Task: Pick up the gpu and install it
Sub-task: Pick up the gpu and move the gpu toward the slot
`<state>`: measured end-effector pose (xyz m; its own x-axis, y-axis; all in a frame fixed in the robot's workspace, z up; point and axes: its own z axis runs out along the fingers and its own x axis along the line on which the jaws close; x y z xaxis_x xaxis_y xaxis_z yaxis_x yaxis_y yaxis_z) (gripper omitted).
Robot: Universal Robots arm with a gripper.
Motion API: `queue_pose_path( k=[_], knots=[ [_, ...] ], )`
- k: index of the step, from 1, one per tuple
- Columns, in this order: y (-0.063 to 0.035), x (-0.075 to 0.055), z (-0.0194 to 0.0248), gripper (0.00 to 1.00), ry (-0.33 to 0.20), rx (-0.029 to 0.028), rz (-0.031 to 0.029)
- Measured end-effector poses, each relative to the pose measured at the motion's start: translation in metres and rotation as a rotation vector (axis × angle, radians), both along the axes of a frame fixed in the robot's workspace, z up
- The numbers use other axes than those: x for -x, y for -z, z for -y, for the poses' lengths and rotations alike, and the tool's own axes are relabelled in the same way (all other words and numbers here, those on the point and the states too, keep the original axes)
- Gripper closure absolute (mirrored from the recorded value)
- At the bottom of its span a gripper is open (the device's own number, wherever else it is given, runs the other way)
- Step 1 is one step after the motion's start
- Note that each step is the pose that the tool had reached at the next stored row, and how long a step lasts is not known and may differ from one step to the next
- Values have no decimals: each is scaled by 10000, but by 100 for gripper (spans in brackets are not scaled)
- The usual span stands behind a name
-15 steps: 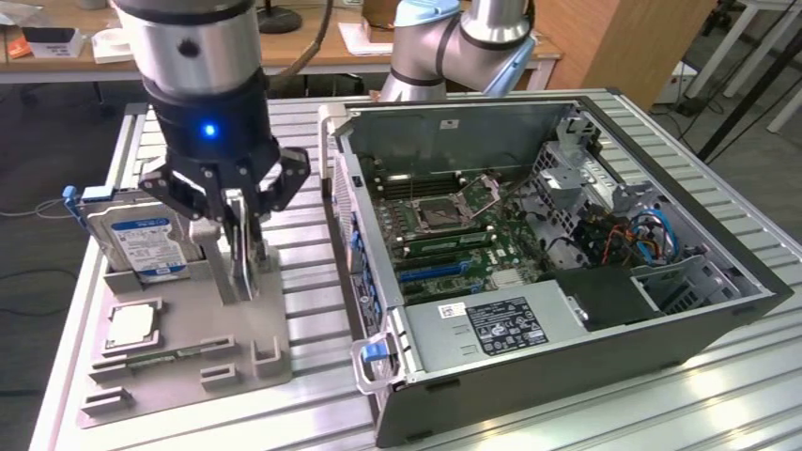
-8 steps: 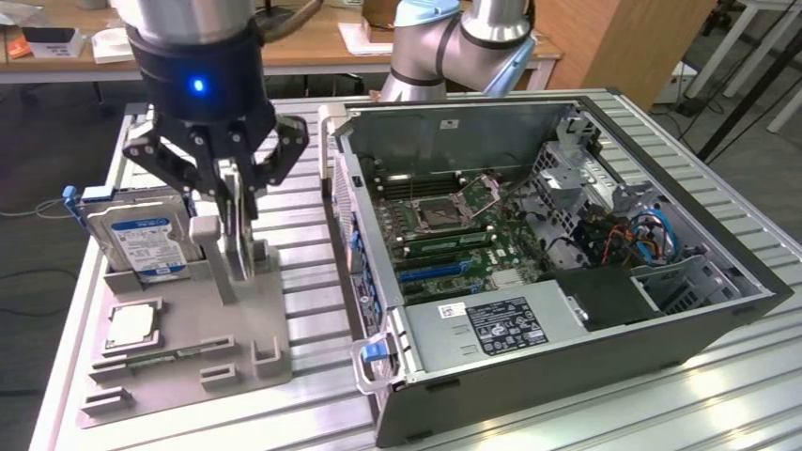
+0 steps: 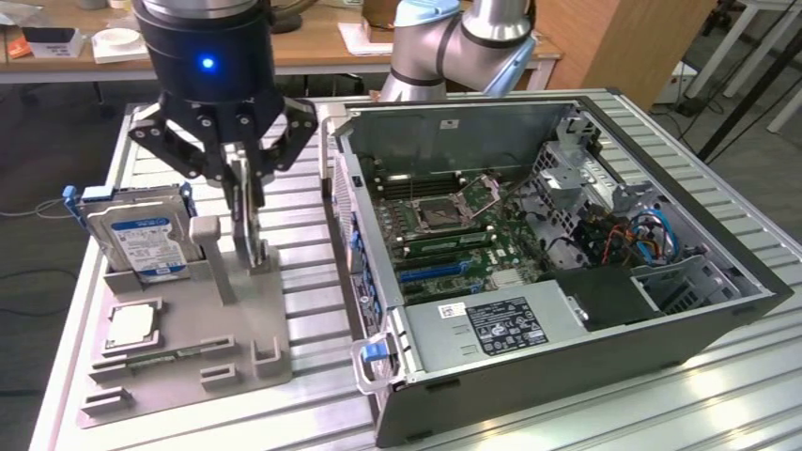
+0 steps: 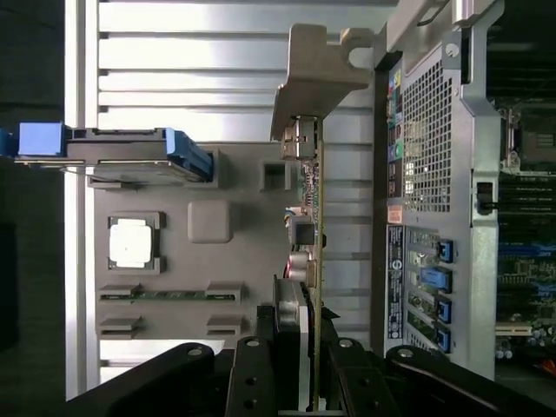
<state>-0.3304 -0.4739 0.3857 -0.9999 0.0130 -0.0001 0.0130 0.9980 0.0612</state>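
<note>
The gpu (image 3: 254, 233) is a thin dark card seen edge-on, standing upright over the grey parts holder (image 3: 257, 324) at the exterior view's left. My gripper (image 3: 247, 188) comes down from above and is shut on the card's upper edge. In the wrist view the gpu (image 4: 310, 217) runs away from the gripper (image 4: 311, 343), with its bent metal bracket (image 4: 323, 69) at the far end and one finger (image 4: 287, 334) pressed against each face. Whether the card's lower edge still sits in the holder's slot I cannot tell.
The open computer case (image 3: 701, 310) lies on the exterior view's right with motherboard (image 3: 452, 235) and power supply (image 3: 501, 324) exposed. On the holder stand a hard drive (image 3: 141, 240) in blue rails, a processor (image 3: 131, 324) and a memory stick (image 3: 176, 355). A slatted aluminium table (image 3: 314, 282) carries everything.
</note>
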Motion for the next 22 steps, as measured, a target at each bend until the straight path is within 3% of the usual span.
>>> queue_pose_path(
  k=[5, 10, 12, 22],
  knots=[
    [-16, -187, 0, 72, 1, -197, 1],
    [-55, -368, 0, 72, 1, -321, 1],
    [-61, -437, 0, 72, 0, -334, -8],
    [-80, -831, 0, 72, 7, -284, -282]
  ],
)
